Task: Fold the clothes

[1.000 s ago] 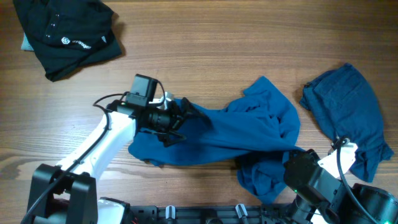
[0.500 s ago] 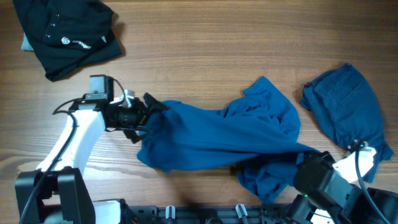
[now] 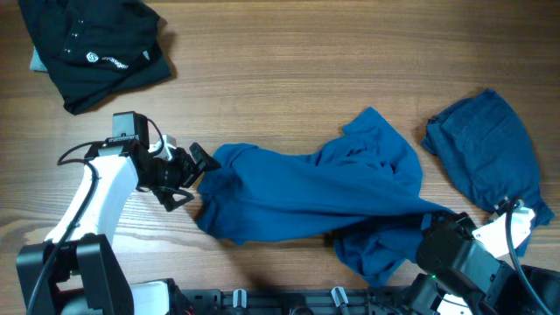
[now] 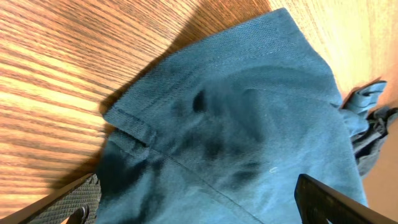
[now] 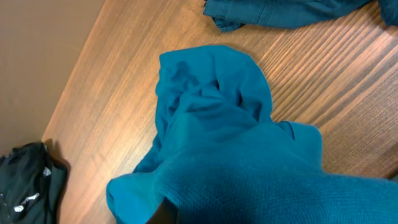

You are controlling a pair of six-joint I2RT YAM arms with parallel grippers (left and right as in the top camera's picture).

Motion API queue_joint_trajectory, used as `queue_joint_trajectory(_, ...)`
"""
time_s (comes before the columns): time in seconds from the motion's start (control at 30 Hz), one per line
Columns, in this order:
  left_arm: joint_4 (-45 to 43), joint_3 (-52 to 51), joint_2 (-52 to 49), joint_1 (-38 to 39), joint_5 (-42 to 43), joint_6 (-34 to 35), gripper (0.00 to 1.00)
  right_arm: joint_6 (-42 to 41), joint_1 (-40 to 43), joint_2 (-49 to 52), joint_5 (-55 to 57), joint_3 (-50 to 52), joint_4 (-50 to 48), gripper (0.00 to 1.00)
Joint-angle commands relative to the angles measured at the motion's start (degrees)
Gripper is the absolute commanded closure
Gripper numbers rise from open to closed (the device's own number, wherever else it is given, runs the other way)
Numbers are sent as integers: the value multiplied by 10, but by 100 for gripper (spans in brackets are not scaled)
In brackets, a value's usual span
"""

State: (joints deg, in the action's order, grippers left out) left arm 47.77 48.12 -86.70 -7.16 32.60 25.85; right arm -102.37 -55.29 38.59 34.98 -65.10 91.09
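Leftward travel of the left gripper is recorded since the earlier overhead frame, and the near edge of the mid-blue T-shirt has been left behind. The T-shirt is now laid as a long band across the middle of the table, with bunched folds left towards its right end.

A hemmed corner is seen flat on the wood in the left wrist view, between fingers set fully apart. Nothing is held there, so the corner is judged to have been released once spread.

At the opposite end the right gripper is closed. Its fingers are largely covered by cloth, but the fabric is pulled in a straight line towards it, so a hold on the T-shirt is judged to be kept as an anchor for the stretch.

The darker blue garment is left crumpled at the right edge, apart from the T-shirt. A black garment is noted at the far left corner.
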Motion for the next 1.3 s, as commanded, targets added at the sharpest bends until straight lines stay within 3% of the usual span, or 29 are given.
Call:
queue_joint_trajectory(0.0, -6, -13, -4, -2, -14, -32, 0, -7, 2, -6, 23, -13, 1, 92)
queue_joint_trajectory(0.87, -116, -102, -5, 0, -29, -14, 0, -6, 2, -6, 9, -13, -26, 91)
queue_joint_trajectory(1.27, -170, -115, -47, 62, -24, 17, 0, 4, 2, -6, -1, -13, -37, 91)
